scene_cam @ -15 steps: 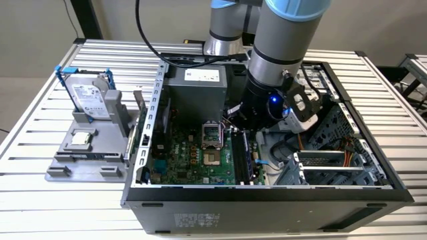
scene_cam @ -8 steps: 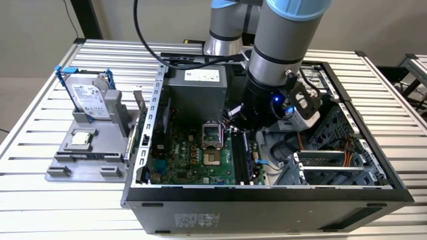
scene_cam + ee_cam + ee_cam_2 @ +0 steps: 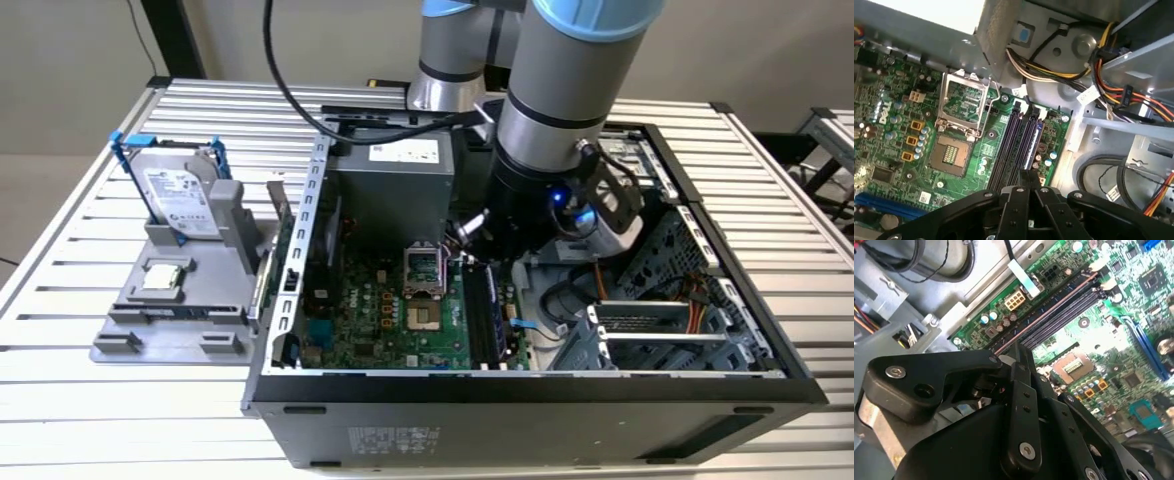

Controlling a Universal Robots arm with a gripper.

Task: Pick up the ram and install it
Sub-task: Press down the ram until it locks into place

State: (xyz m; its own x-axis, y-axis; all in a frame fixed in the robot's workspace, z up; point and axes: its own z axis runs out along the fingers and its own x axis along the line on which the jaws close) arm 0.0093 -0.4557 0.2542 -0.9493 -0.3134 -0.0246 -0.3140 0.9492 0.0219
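The ram (image 3: 486, 310) stands on edge in one of the long memory slots (image 3: 1013, 150) of the motherboard (image 3: 374, 320), directly beneath the hand (image 3: 483, 242). In the second wrist view its thin top edge (image 3: 1054, 307) runs as a brownish line straight into the fingertips. In the first wrist view it is the dark stick (image 3: 1030, 140) just ahead of the hand (image 3: 1028, 176).

The hand (image 3: 1016, 352) looks closed. Its two fingers are drawn together with only the stick's thickness between them, so I judge it is pinching the ram's top edge near one end. Whether the stick is fully seated or the end clips have latched, I can't tell.

As for handling, it's a light, stiff, thin board, and fragile where the chips and contacts sit. The safe hold is across the flat faces near the top edge, square to the slot, because a tilted push could flex it.

Beside the hand lies the open processor socket (image 3: 961, 107). On the hand's other side, bundled cables (image 3: 1114, 95) hang by the drive cage. Around it all is the open computer case (image 3: 534, 400) on the table (image 3: 80, 400). Well away from the hand, outside the case, a hard drive (image 3: 180, 190) stands in a grey holder (image 3: 160, 320).
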